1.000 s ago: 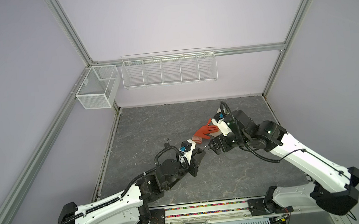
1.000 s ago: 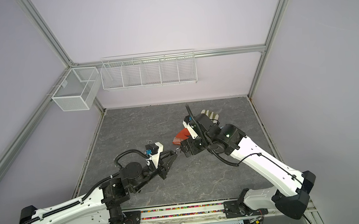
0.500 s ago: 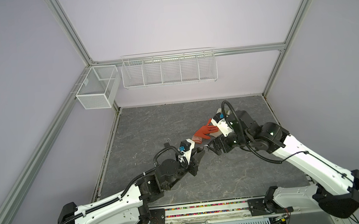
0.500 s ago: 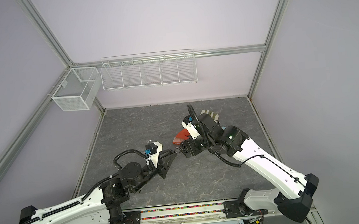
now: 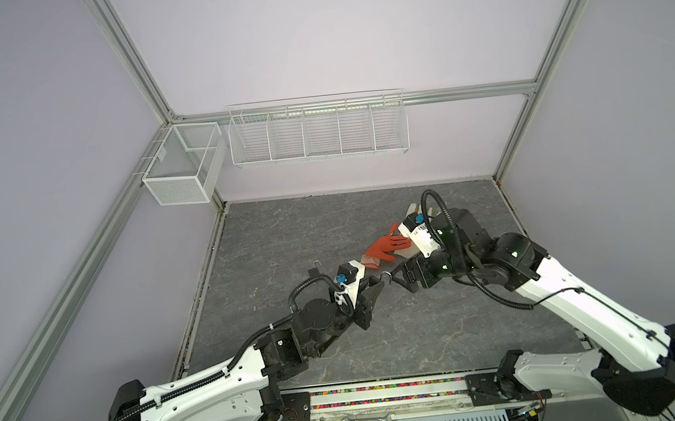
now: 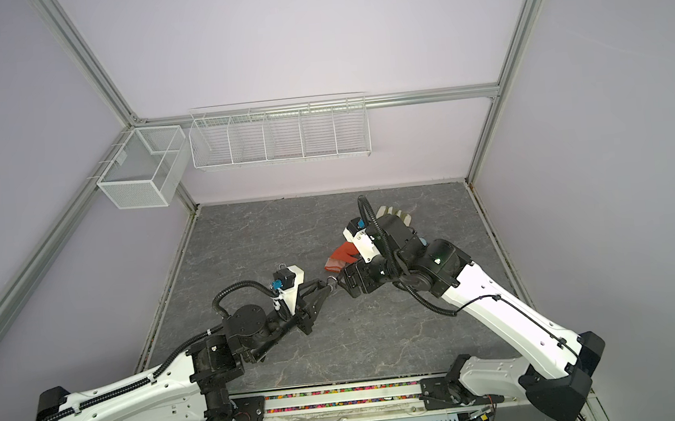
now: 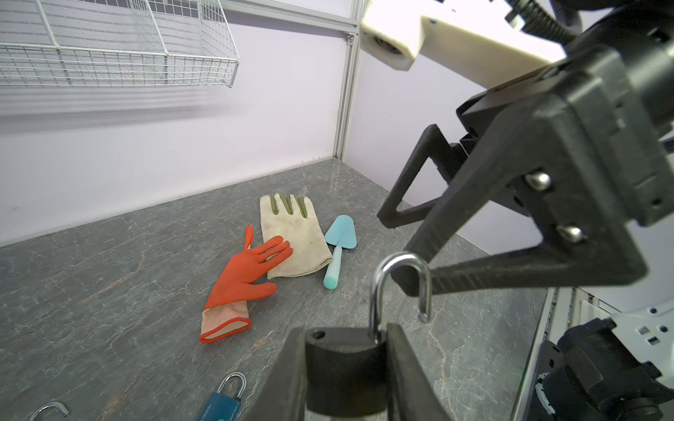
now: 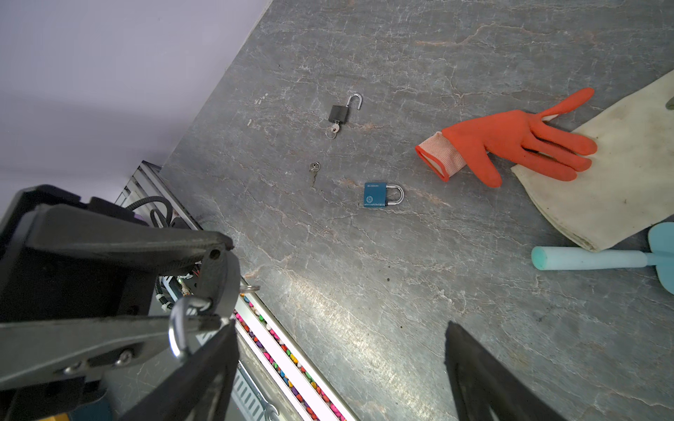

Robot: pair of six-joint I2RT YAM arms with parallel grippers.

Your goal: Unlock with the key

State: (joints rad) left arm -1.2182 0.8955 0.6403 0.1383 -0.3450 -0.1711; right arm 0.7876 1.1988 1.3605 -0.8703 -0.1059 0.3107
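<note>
Left tool: the left tool (image 6: 323, 292) is closed part-way on the body of a black padlock (image 7: 343, 359) and holds it above the table (image 8: 364, 291).
Held lock: its shackle (image 7: 374, 306) stands sprung, one leg clear of the body, so this lock looks unlocked.
Right tool: the right tool (image 8: 339, 326) has its jaws wide apart and holds nothing; one finger is right at the shackle, and I cannot tell whether it touches.
Done: a second black padlock (image 8: 339, 113) lies on the table with its shackle swung open and a key (image 8: 332, 130) in it.
Left to do: the blue padlock (image 8: 375, 195) lies flat with its shackle shut; a loose key (image 8: 313, 168) lies near it. That pair is probably next.
In the way: nothing lies over the blue padlock or the loose key, but the left tool is occupied.
Beside: an orange glove (image 8: 510, 142) overlaps a cream glove (image 8: 601, 175), with a light-blue trowel (image 8: 591, 258) just beside; all are apart from the locks.
Far: a wire rack (image 5: 319, 138) and a mesh basket (image 5: 182, 171) hang on the walls.
</note>
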